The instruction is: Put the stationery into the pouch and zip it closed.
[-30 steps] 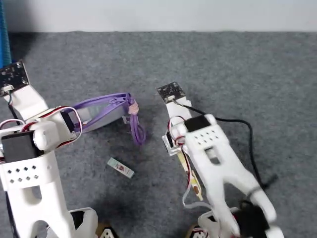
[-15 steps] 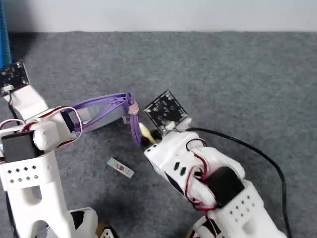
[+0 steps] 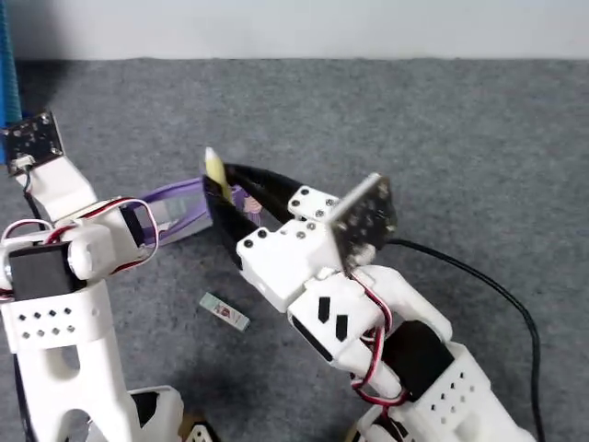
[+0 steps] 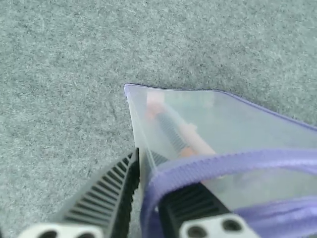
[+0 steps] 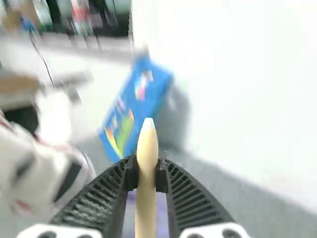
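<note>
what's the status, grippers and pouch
Left gripper shut on pouch edge. Right gripper shut on pencil, over the pouch. Small item loose on table.

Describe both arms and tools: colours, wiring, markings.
The left arm and right arm are white with black motors, rows of small holes and red and white wire loops. A black cable trails from the right arm. The left tool and right tool have black ribbed fingers on white bases.

Nothing readable here tbh. The blue box (image 5: 136, 111) has colourful print but it's just a blur, and the label on the little stationery piece (image 3: 225, 312) is too tiny.
</note>
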Motion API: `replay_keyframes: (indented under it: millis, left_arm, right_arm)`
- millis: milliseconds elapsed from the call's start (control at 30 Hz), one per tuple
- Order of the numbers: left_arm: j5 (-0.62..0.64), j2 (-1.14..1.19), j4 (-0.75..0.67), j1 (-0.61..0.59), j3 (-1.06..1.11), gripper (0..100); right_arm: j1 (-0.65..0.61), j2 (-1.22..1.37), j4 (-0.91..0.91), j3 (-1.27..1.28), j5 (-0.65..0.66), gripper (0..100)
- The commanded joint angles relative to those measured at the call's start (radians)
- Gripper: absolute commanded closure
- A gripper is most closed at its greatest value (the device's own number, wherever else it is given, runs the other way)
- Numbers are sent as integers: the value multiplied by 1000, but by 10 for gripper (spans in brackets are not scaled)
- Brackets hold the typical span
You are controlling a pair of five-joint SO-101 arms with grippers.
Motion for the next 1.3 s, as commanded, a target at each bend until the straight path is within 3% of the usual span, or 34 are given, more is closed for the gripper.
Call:
replay_keyframes:
  millis: [0,300,600,833,933,1100,1267]
  left_arm:
    - [5,-2,-18,2,-13,989]
    - [5,-2,-15,0,-12,989]
    - [5,-2,-14,-2,-12,989]
    - [5,-2,-18,-2,-12,989]
    - [5,-2,-18,-2,-12,989]
    - [5,-2,-20,0,-12,989]
    - [5,-3,-12,-3,-25,989]
  right_arm:
    - [-36,-24,-163,-44,-15,991]
    - [-50,134,-536,-44,-8,991]
    - [18,317,-547,-15,-15,991]
    - [22,291,-535,158,-8,989]
    - [18,234,-426,203,23,928]
    - [-24,110,-143,175,80,687]
    - [2,-16,183,83,-2,697]
